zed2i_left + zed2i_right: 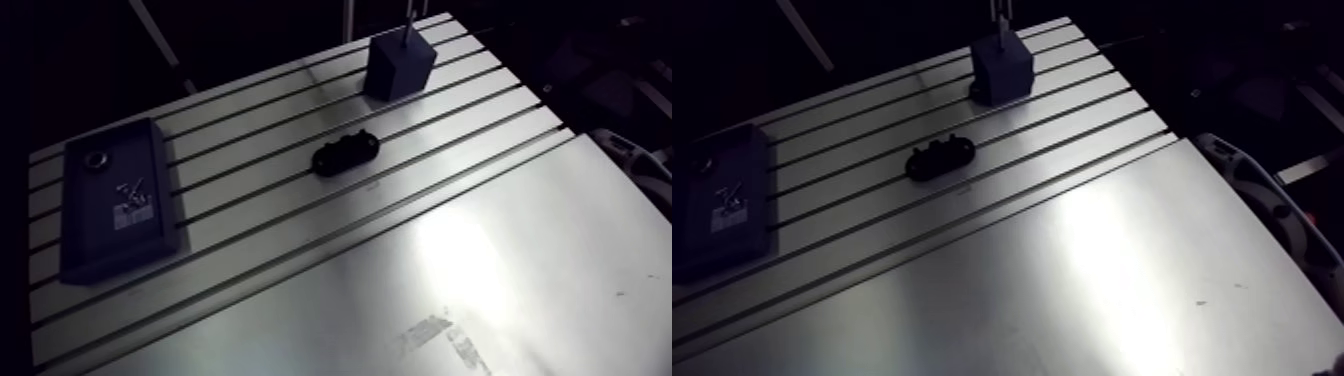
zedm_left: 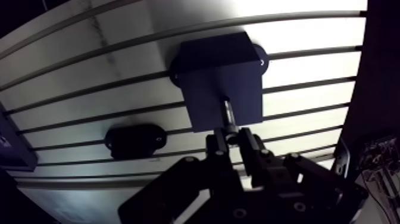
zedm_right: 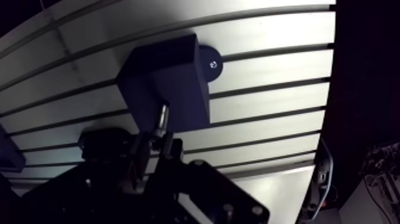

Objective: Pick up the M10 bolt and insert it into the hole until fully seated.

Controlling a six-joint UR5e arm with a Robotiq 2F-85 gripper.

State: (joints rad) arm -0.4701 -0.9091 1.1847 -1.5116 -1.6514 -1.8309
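Jaws closed on the M10 bolt (image 2: 228,113), clamping its near end. The shank runs straight out ahead of them. Bolt tip meets the top face of the dark blue block (image 2: 220,77). The hole itself is hidden by the bolt, so can't tell how deep it sits. In the arm view the bolt stands upright out of the block top. The block sits on the slotted worktop (image 1: 500,260), with a round foot (image 2: 260,59) showing at one corner on the side away from the jaws. A black oblong fixture (image 1: 345,155) lies flat across the slots, beside the jaws in the wrist view and well apart from the block. Farthest from the block, at the opposite end of the slotted section, is a dark flat tray (image 1: 110,240). It holds a metal ring (image 1: 98,158) and some small loose hardware (image 1: 130,192), too small to identify.
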